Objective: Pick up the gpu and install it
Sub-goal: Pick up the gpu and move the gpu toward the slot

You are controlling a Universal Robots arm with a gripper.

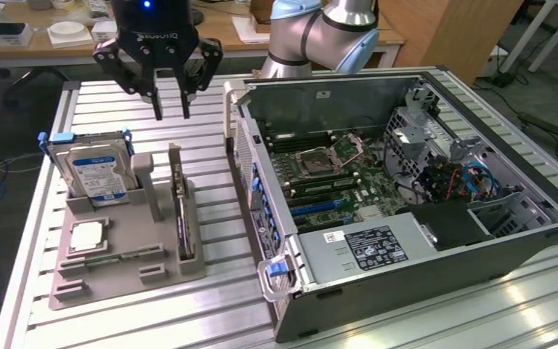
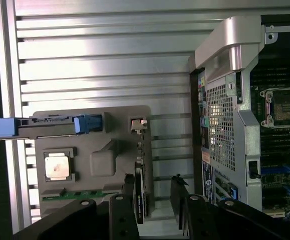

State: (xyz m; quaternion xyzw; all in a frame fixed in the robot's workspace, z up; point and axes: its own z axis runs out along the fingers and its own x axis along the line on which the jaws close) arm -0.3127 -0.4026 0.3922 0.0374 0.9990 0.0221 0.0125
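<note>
My hand (image 1: 171, 109) hangs open and empty in the upper left of the exterior view, above the slatted worktop (image 1: 211, 313), touching nothing. The gpu (image 1: 185, 225) stands on edge in a slot of the grey tray (image 1: 114, 280), left of centre in the frame, well apart from my fingertips. A hard drive (image 1: 95, 171) stands upright in the same tray, to the gpu's left. An open computer case (image 1: 337, 98) takes the right half. In the wrist view the gpu's edge shows between my two fingers (image 2: 128, 187), close to one
</note>
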